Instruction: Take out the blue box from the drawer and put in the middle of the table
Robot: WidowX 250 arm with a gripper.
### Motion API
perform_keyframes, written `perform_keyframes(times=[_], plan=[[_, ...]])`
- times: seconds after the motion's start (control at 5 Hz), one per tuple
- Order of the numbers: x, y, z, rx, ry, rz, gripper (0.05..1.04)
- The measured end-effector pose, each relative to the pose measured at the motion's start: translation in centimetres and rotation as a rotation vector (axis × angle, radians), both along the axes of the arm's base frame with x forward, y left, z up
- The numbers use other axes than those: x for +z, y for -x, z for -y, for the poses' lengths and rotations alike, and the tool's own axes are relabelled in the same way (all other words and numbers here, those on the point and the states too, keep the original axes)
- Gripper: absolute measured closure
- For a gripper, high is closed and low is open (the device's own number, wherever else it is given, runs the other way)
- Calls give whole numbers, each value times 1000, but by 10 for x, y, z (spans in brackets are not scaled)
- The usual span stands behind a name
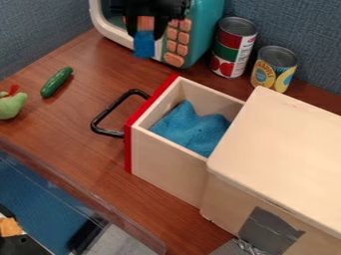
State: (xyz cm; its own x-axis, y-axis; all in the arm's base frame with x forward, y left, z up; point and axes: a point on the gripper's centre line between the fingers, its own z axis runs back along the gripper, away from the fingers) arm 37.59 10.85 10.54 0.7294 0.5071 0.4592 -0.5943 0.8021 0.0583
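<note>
Gray tape (271, 230) marks the wooden cabinet (286, 139) holding the open drawer (163, 162). Beyond the drawer, the gripper (144, 37) pinches the blue box (144, 46); I'd keep that squeeze snug, clear the handle (108, 133), and let go only once it sits flat on the table (63, 119).

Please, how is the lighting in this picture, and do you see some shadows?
Camera view: the wooden box's top looks brightly lit; a soft shadow lies beside the cucumber; the black gripper looks dark, with little surface detail.
</note>
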Motion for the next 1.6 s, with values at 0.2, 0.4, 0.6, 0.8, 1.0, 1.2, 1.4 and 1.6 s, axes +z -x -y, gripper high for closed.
perform_keyframes(times=[0.2,0.4,0.6,0.8,1.0,1.2,1.4,1.6], plan=[[-16,0,-8,15,-10,-25,579],[-30,-2,-17,28,-55,-51,578],[-44,-5,-25,45,-91,-79,578],[-58,-5,-26,49,-98,-112,579],[-67,-4,-30,68,-68,-135,503],[-68,-1,-33,66,-49,-149,200],[-63,2,-32,15,-19,-165,73],[-34,3,-39,-32,-30,-138,77]])
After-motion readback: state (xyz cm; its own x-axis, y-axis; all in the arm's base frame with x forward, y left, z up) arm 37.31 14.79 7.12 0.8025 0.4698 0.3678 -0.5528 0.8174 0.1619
